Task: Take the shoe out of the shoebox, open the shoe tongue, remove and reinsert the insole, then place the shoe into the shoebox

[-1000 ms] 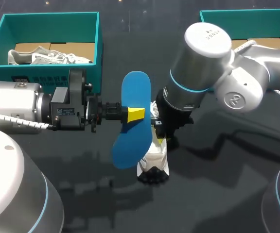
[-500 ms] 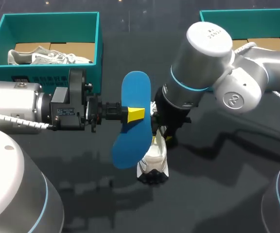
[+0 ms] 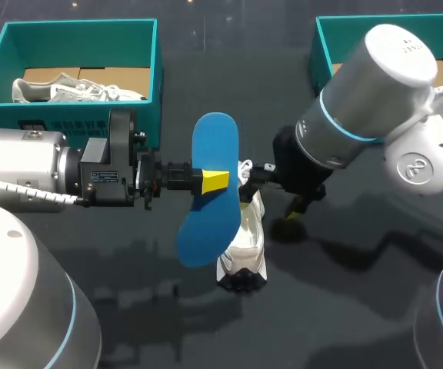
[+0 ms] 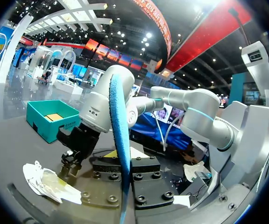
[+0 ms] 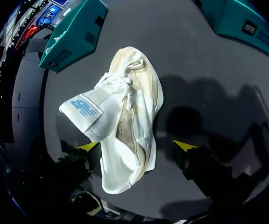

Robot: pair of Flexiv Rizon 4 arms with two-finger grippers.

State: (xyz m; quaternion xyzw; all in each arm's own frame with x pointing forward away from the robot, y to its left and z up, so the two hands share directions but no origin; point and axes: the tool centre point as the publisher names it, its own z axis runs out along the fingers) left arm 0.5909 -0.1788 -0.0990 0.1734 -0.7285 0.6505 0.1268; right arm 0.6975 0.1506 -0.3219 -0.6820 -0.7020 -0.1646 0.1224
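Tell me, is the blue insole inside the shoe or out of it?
Out. The left gripper holds the blue insole up, while the white shoe lies on the table.

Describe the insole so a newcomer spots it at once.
Start at the teal shoebox at the table's far left; the left arm extends toward the middle in front of it. Its jaws clamp the insole, upright beside the white shoe on the table: alone it is flat, foot-shaped and solid blue.
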